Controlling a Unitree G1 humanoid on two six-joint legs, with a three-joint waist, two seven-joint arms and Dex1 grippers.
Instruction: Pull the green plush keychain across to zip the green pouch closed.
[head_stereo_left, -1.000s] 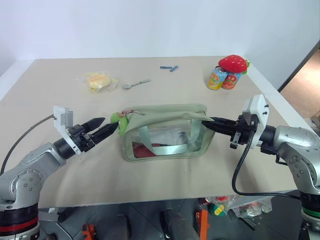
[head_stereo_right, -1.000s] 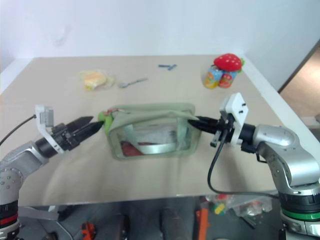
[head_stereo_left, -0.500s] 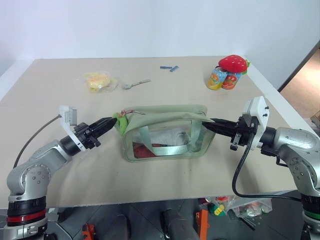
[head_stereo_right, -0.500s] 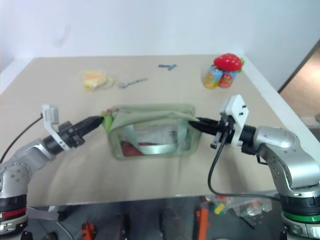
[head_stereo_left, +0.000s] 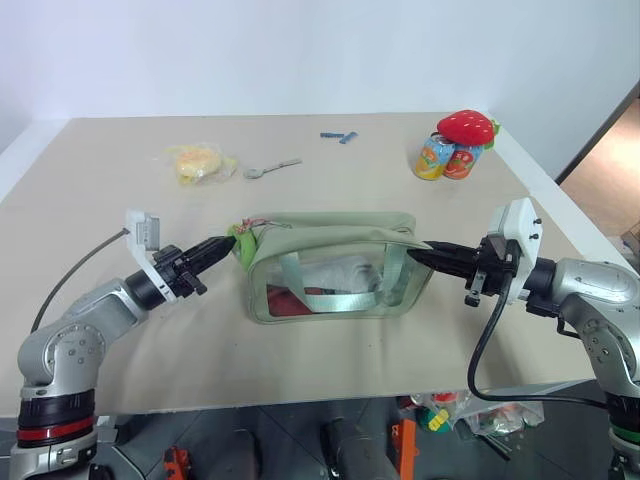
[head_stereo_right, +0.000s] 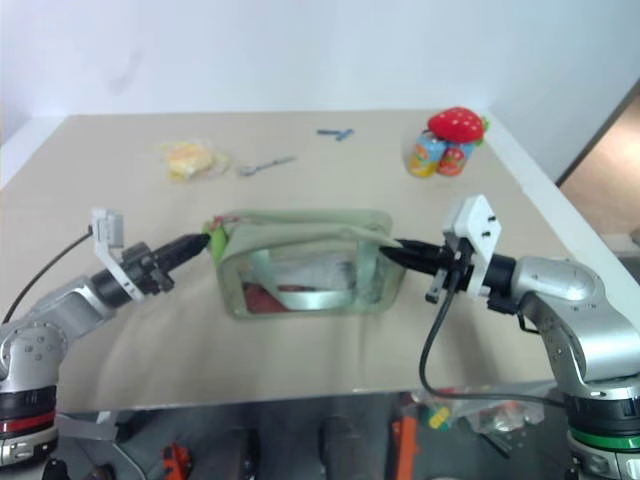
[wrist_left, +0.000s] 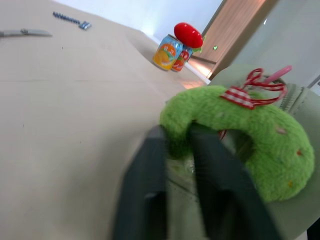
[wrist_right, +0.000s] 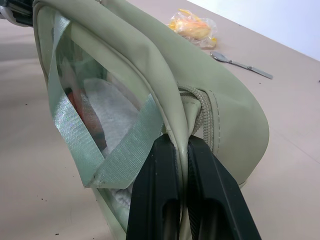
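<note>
Green plush keychain (wrist_left: 235, 135), pouch's left end: pinched by left gripper (wrist_left: 177, 142). Green pouch (head_stereo_left: 335, 265): right end clamped by closed right gripper (wrist_right: 181, 145).

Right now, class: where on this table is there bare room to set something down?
Free: the near edge in front of the green pouch, and the far middle between spoon and cans. Crowded: both pouch ends, where the grippers work.

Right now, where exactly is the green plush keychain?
In the left eye view, the green plush keychain sits at the robot's-left end of the green pouch, at its top corner, pinched by the left gripper.
</note>
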